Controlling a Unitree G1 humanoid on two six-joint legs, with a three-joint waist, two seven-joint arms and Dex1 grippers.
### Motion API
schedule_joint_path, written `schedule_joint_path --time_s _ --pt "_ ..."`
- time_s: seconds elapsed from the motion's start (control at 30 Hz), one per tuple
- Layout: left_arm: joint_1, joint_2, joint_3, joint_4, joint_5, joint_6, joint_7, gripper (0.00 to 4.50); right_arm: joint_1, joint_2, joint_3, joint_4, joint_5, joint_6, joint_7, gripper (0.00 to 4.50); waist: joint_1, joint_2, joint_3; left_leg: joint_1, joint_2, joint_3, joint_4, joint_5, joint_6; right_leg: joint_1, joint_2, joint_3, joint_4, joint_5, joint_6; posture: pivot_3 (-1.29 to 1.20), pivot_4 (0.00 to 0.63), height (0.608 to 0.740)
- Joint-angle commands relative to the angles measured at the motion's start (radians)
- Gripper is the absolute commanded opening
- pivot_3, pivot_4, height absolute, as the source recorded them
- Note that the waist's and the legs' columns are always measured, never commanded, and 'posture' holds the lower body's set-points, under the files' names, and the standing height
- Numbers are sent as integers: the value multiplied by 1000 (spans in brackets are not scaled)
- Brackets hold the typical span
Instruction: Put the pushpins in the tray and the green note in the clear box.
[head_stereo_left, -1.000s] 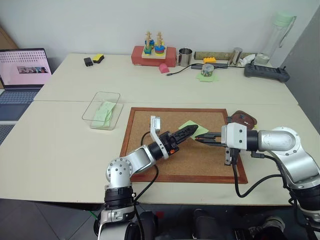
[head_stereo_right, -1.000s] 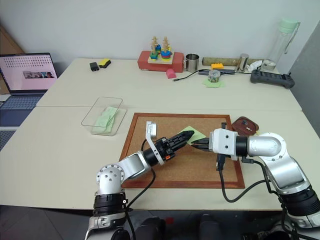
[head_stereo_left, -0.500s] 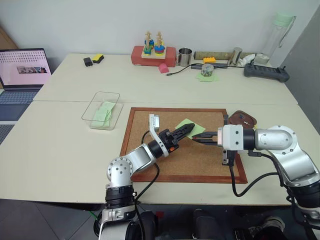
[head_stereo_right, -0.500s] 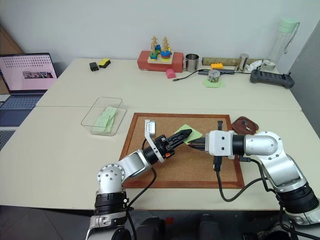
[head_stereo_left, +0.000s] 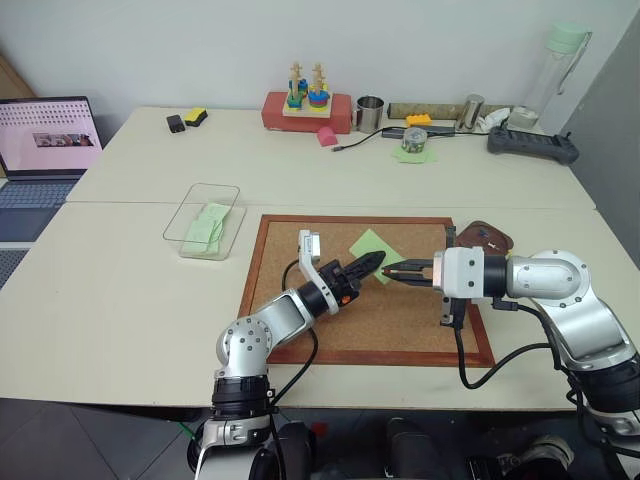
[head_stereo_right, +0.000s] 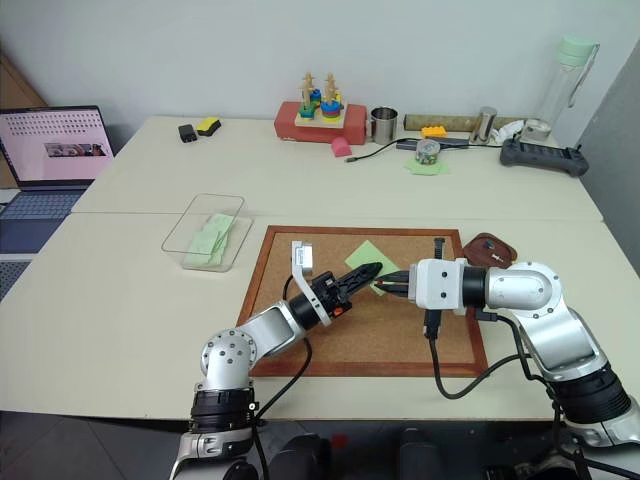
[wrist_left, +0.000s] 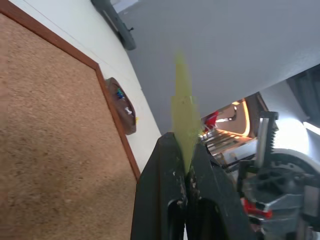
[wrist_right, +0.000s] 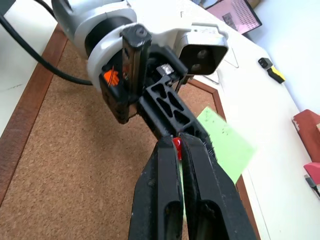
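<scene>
Yellow-green paper, thin and flat, is what my left gripper (head_stereo_left: 372, 263) has pinched by its lower edge: the green note (head_stereo_left: 376, 246) stands up edge-on between my closed fingers in the left wrist view, lifted off the framed cork board (head_stereo_left: 330, 330) below me. My right gripper (head_stereo_left: 392, 271) meets it tip to tip, shut on the red-headed pushpin (wrist_right: 176, 144), whose head shows between its black fingers in the right wrist view. I judge the two grips work as a pair: one steadies the sheet while the other draws the pin out of it, so paper and pin can go separate ways.

Off beyond my left gripper, well apart on the pale table, sits the shallow clear plastic box (head_stereo_left: 206, 220); it already holds a few paler mint-green papers (head_stereo_left: 207, 227). Behind my right wrist, just past the board's frame, lies the dark brown wooden tray (head_stereo_left: 488, 238), with small coloured specks in it that I cannot make out.
</scene>
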Motion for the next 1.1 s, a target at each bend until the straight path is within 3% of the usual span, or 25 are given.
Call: schedule_joint_path --time_s 0.03,0.27,0.53,0.83,1.1 --pt "-3 -6 -17 24 58 -67 9 20 -42 15 -80 -27 58 27 -40 0 0 0 0 0 0 0 0 0 0 0 0 0 0 0 0 0 150 740" --pt "-13 -12 -7 0 73 -110 20 20 -15 -23 -196 30 64 191 -135 0 1 0 0 0 0 0 0 0 0 0 0 0 0 0 0 0 150 740" --pt "-17 67 -28 -142 73 -121 -18 20 0 42 -244 347 -91 304 -454 0 -1 0 0 0 0 3 0 0 0 -1 0 1 0 0 -1 0 150 740" --pt "8 123 -62 -162 112 -154 -54 20 -98 90 -222 696 -166 160 -574 0 -3 0 0 -1 -1 4 -1 0 0 -1 0 1 0 0 -1 0 150 740" --pt "40 127 -75 -177 119 -173 -53 0 -134 103 -237 751 -147 134 -579 1860 -3 0 0 -1 -1 4 -1 0 0 -1 1 1 0 0 -1 0 150 740"
